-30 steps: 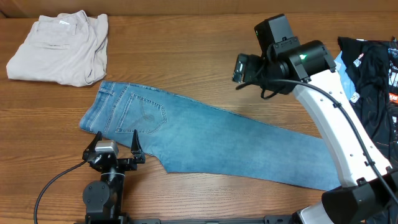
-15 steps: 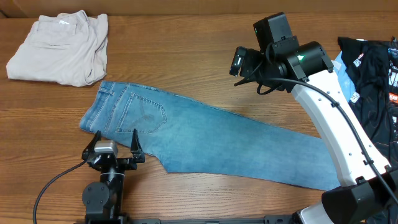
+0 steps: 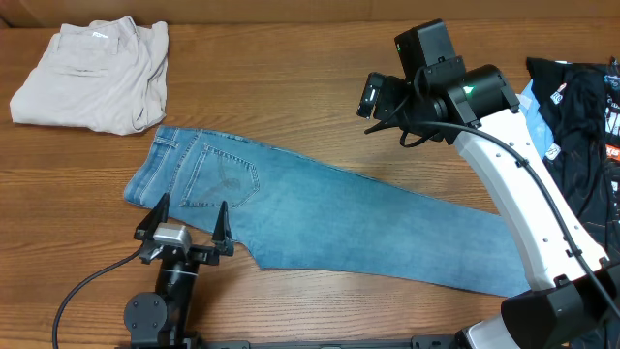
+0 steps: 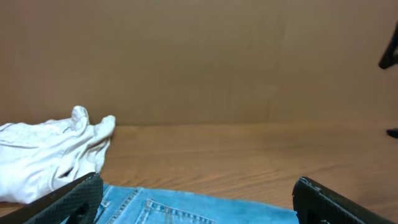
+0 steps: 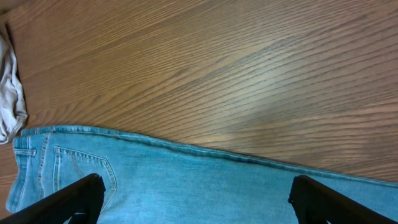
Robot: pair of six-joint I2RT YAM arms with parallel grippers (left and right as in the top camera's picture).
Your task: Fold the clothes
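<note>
Jeans [image 3: 320,218] lie flat between khaki trousers [image 3: 92,73] and black garment [image 3: 581,126]; left fingers [image 3: 222,219] and right fingers [image 5: 68,202] spread, empty.

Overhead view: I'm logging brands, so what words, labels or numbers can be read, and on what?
Nothing is readable.
Black garment: white and red print, too small to read.
Khaki trousers: white tag, blurred.
Jeans: no text shows.

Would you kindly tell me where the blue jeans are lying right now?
Overhead, the light blue jeans lie flat across the middle of the table, waistband on the left near the beige trousers, legs stretching right toward the black garment.
</note>
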